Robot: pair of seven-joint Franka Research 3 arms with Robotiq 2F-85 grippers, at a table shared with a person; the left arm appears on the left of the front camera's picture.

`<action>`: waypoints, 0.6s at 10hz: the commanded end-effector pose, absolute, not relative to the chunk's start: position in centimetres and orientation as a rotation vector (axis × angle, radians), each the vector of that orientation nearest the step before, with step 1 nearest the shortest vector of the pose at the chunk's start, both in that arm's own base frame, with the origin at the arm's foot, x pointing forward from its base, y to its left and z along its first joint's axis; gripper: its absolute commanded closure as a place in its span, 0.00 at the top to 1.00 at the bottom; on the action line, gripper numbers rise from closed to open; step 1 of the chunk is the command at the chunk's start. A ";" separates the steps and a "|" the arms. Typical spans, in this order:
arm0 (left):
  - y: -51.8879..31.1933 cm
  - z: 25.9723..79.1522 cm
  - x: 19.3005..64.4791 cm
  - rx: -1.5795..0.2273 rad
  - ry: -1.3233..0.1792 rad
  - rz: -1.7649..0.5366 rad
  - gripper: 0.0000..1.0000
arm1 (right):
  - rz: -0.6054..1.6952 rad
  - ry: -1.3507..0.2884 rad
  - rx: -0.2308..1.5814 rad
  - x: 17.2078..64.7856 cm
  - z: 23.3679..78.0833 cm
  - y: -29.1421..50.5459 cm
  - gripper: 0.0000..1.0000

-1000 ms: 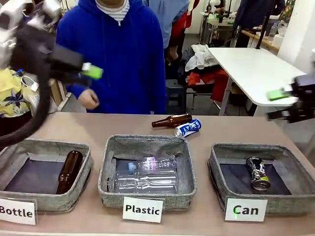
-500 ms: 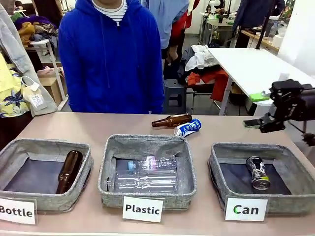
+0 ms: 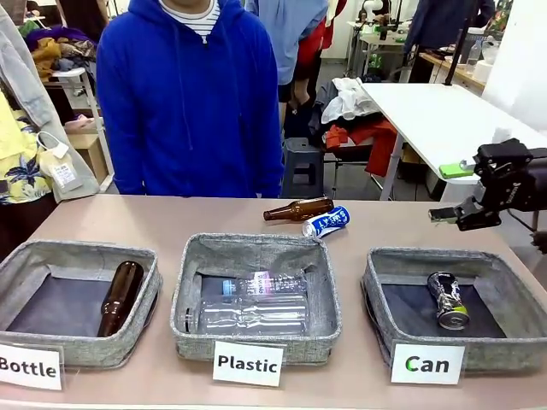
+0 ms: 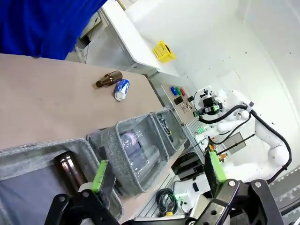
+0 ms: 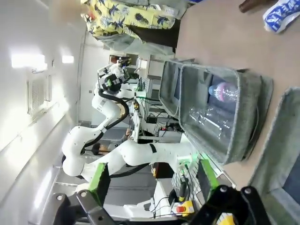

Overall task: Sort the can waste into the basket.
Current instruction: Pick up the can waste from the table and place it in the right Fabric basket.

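Right gripper point(image 3: 450, 192) is hanging in the air at the right end of the surface point(image 3: 171, 218). Its jaws are apart with nothing between them, and the green pads are plain to see. In the front view it sits above and a bit behind the far right corner of the "Can" basket point(image 3: 427, 256), not touching it.

Left gripper point(image 4: 157, 171) shows up in its own wrist camera, also spread wide and empty, looking down across the row of baskets from the "Bottle" basket point(image 3: 51, 252) end.

Now the cans. The black and silver can point(image 3: 448, 301) is already inside the "Can" basket, lying on its side on the dark lining with its open end toward the camera. It looks pretty intact. That basket is square grey fabric, with a white card point(image 3: 427, 365) reading "Can" propped at its front.

The blue can point(image 3: 326, 222) with white print is out on the bare surface, on its side and tilted, just behind the far rim of the middle "Plastic" basket point(image 3: 256, 248). It's right next to a brown glass bottle point(image 3: 297, 209) that's also lying down. I can't tell if the two actually touch.

The "Plastic" basket holds clear plastic bottles point(image 3: 252, 303), and the "Bottle" basket has another brown bottle point(image 3: 120, 297) in it. A person point(image 3: 188, 94) in a blue hoodie stands at the far side.
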State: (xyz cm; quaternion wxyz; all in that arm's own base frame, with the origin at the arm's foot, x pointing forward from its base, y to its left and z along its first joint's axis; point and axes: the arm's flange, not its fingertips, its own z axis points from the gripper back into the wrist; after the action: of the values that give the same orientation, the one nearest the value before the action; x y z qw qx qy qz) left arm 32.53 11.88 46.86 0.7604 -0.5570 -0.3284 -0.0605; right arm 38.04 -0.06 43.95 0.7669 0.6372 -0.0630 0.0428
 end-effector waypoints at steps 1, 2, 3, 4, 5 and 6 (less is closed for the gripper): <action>12.0 47.0 32.4 -1.230 -0.728 -0.109 1.00 | 0.077 -0.123 1.401 38.0 44.3 0.1 1.00; 12.0 47.0 32.4 -1.230 -0.728 -0.109 1.00 | 0.077 -0.123 1.401 38.0 44.3 0.1 1.00; 12.0 47.0 32.4 -1.230 -0.728 -0.109 1.00 | 0.077 -0.123 1.401 38.0 44.3 0.1 1.00; 12.0 47.0 32.4 -1.230 -0.728 -0.109 1.00 | 0.077 -0.123 1.401 38.0 44.3 0.1 1.00; 12.0 47.0 32.4 -1.230 -0.728 -0.109 1.00 | 0.077 -0.123 1.401 38.0 44.3 0.1 1.00; 12.0 47.0 32.4 -1.230 -0.728 -0.109 1.00 | 0.077 -0.123 1.401 38.0 44.3 0.1 1.00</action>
State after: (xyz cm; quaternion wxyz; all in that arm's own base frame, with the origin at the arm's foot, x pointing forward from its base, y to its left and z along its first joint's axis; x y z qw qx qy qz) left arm 32.42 12.27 46.78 0.7608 -0.5560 -0.3302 -0.0538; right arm 38.00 0.04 43.95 0.7662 0.6382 -0.0606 0.0438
